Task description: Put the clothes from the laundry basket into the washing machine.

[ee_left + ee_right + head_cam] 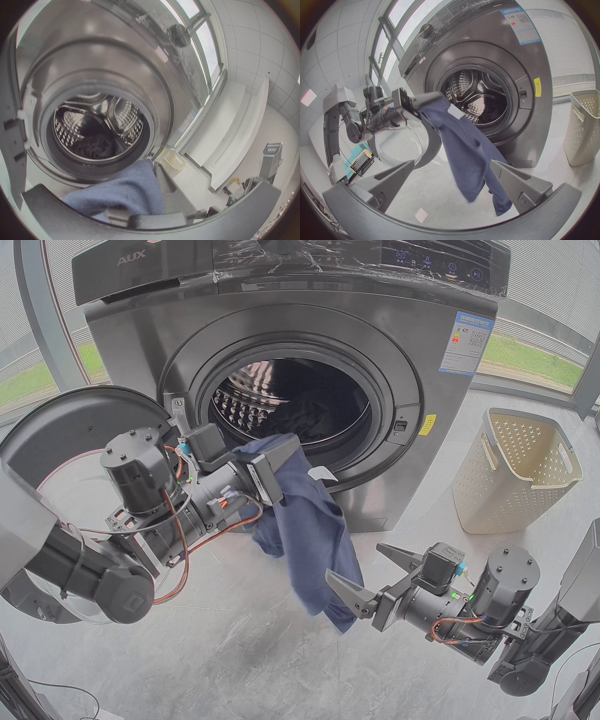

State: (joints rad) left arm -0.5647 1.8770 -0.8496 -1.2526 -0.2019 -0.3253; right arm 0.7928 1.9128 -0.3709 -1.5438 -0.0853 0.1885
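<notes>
Garment (312,527), blue, is hanging from the left gripper (284,451), whose jaws are pinching its upper edge. That gripper is holding just in front of the lower left rim of the washer (400,352) opening, outside the drum (250,396). Most of the fabric is draping downward and toward the robot's right, clear of the floor (250,652), with a white tag (322,474) showing near the top. The right gripper (353,562) is hovering lower and nearer the robot, beside the hanging lower part of the garment. Its jaws are standing spread wide and are gripping nothing; in the right wrist view the fabric is hanging between and beyond the two fingers, and contact cannot be told. The washer door (69,421) is standing fully open on the robot's left, behind the left arm. Dark laundry (93,147) is lying at the bottom of the drum. The basket (519,471) is standing upright on the floor to the right of the washer, well apart from both grippers.
</notes>
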